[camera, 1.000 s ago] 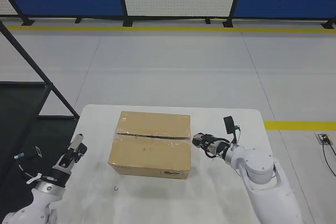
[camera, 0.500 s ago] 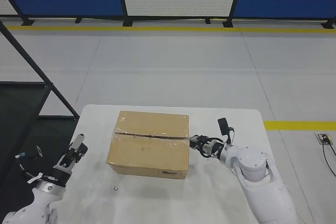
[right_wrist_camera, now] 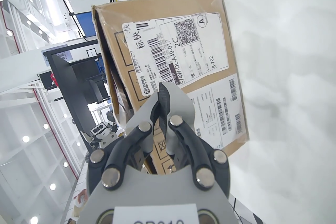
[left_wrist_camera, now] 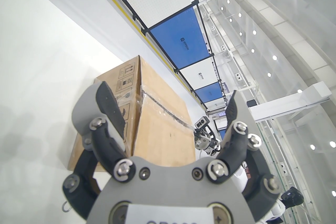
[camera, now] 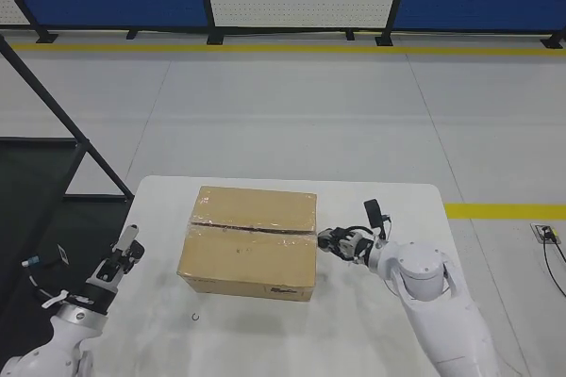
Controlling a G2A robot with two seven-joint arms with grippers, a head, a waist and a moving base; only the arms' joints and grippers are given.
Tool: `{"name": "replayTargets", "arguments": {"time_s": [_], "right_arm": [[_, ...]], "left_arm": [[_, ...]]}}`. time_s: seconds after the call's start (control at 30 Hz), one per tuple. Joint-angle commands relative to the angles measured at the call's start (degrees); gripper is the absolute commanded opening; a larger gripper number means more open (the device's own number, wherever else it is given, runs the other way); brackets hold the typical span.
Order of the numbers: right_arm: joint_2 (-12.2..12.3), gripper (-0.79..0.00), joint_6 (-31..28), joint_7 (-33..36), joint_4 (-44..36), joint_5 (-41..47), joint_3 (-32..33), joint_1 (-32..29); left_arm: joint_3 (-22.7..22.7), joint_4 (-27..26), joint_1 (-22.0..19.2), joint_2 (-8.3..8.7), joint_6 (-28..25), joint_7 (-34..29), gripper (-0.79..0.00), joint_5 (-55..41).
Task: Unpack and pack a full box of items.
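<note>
On white table (camera: 264, 339), centre: cardboard box (camera: 248, 243), flaps down, clear tape along top seam, shipping labels on end face toward robot's right. R gripper (camera: 328, 237) sits at that labelled end, by the seam, fingers pinched together w/ nothing seen between them; contact w/ box cannot be confirmed. L gripper (camera: 127, 253) well apart off opposite end, near table edge, jaws spread wide, empty; small curved item (camera: 197, 317) lies on table nr box's robot-side left corner.
</note>
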Motion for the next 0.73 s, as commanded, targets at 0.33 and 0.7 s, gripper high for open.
{"name": "replayTargets", "arguments": {"time_s": [0.33, 0.7], "right_arm": [[0.5, -0.785, -12.6, -4.4, -10.9, 5.1, 2.9, -5.4], [0.8, -0.436, -21.2, -4.0, -12.6, 6.8, 4.0, -7.0]], "left_arm": [[-0.2, 3.3, -2.3, 0.17, 2.7, 1.8, 0.000, -0.3], [0.1, 3.0, -1.9, 0.18, 2.6, 1.3, 0.000, -1.1]]}}
